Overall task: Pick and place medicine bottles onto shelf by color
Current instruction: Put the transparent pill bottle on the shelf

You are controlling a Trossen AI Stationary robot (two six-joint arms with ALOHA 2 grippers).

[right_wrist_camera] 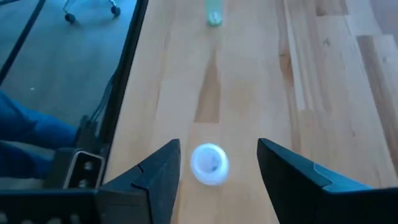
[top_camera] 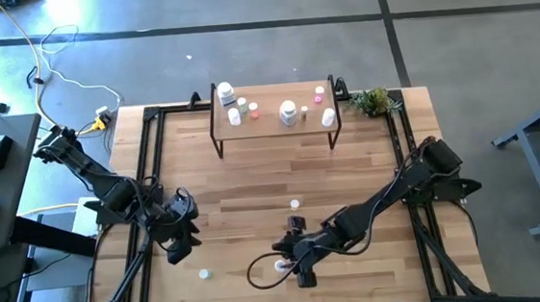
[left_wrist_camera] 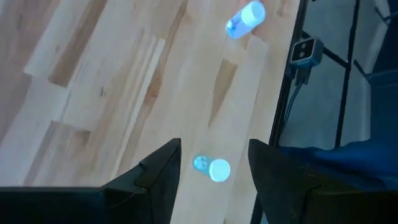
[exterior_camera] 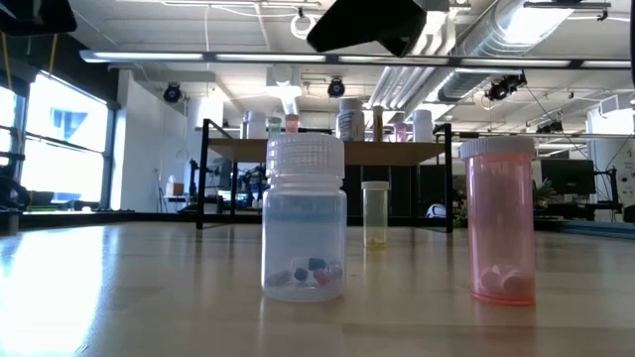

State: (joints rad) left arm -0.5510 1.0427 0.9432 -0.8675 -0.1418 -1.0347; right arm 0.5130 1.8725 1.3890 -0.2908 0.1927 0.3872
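My right gripper hangs half open over a pink bottle at the near table edge, holding nothing. Left gripper open, empty, above a white-capped bottle near-left. Several bottles stand on the far shelf.

Three small bottles stand on the table: a white-capped one at seven o'clock, a pinkish one at six, another near centre. The shelf at twelve carries several more bottles.
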